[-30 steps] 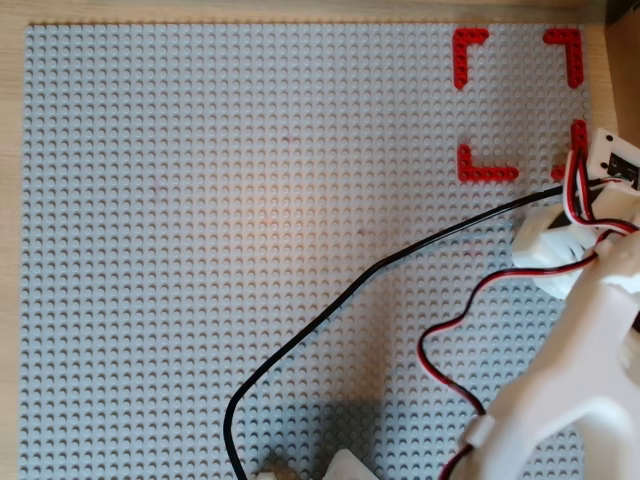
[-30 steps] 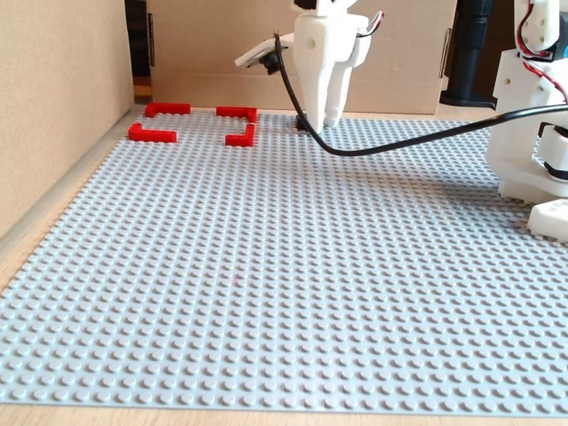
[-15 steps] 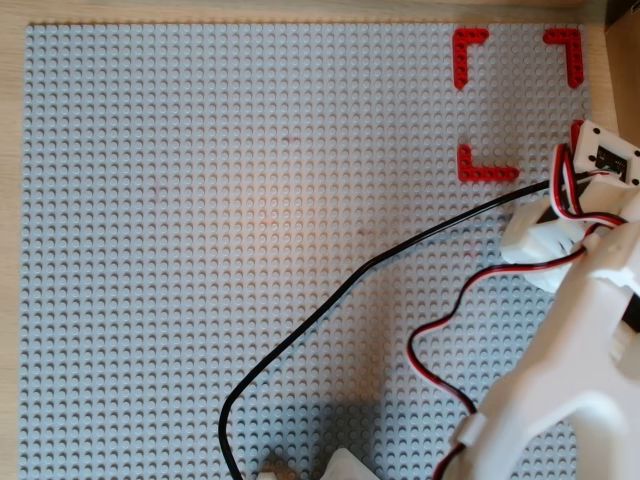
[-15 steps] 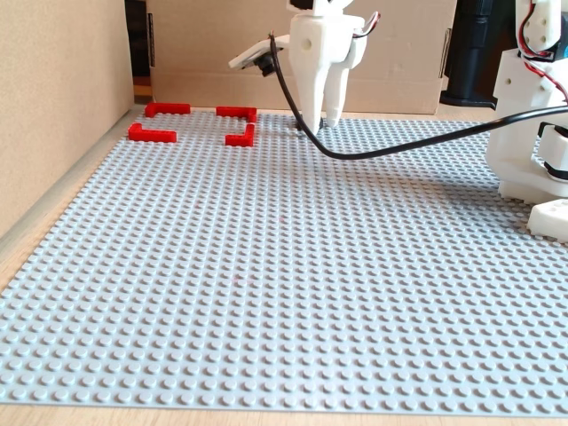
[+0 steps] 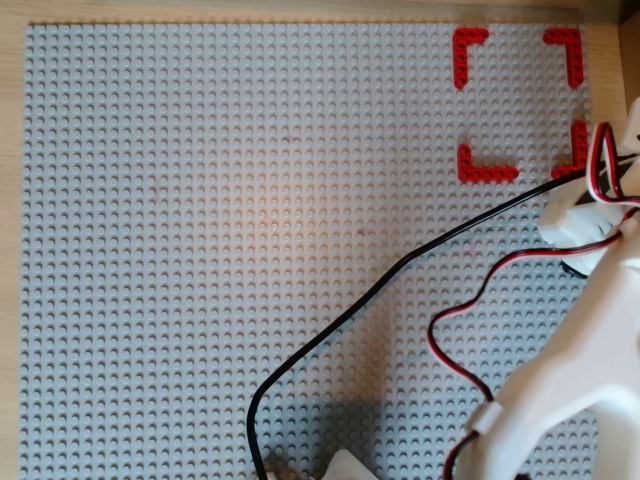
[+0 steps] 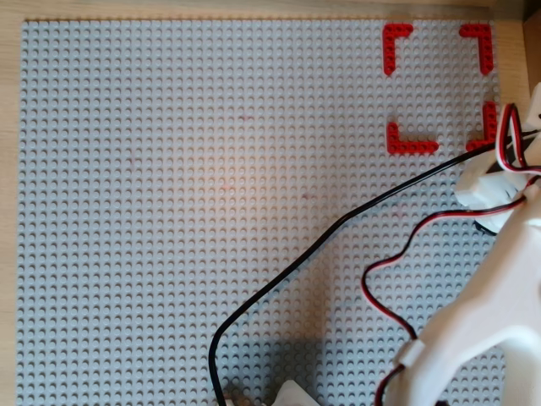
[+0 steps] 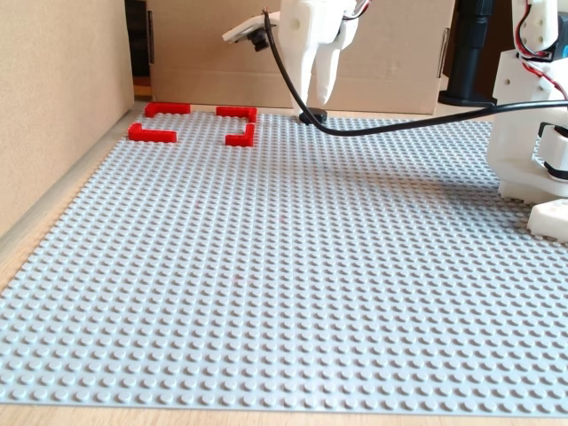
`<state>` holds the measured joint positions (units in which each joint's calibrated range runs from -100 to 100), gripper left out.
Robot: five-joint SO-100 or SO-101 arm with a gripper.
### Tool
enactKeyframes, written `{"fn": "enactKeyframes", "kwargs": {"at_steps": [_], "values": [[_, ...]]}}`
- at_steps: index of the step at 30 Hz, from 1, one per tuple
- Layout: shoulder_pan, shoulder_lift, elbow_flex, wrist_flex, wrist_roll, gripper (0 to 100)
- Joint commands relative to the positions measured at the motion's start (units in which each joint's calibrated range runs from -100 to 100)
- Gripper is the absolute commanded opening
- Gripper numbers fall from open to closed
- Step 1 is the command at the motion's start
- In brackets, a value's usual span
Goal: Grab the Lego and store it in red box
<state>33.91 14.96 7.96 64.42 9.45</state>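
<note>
Arm poised above the Lego, at the far side of the grey baseplate (image 7: 284, 266).
Red box (image 7: 193, 123), far left, stands empty; gripper (image 7: 316, 98) hangs above the black Lego (image 7: 312, 116), fingers apart, apparently empty. Grasp and transfer remain.

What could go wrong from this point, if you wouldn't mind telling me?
1. In the fixed view the Lego sits on the baseplate, unheld, below the fingers; a descent slightly off could knock it aside.
2. The black cable curves right past the Lego and might drag it during the move toward the red box.
</note>
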Motion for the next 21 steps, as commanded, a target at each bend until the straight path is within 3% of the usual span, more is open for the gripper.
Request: {"fn": "enactKeyframes", "kwargs": {"at_steps": [1, 17, 21], "values": [[-0.2, 0.0, -2.2, -0.1, -0.2, 21], [-0.2, 0.0, 5.8, -6.8, 1.0, 20], [-0.2, -0.1, 5.6, -7.0, 1.0, 16]]}}
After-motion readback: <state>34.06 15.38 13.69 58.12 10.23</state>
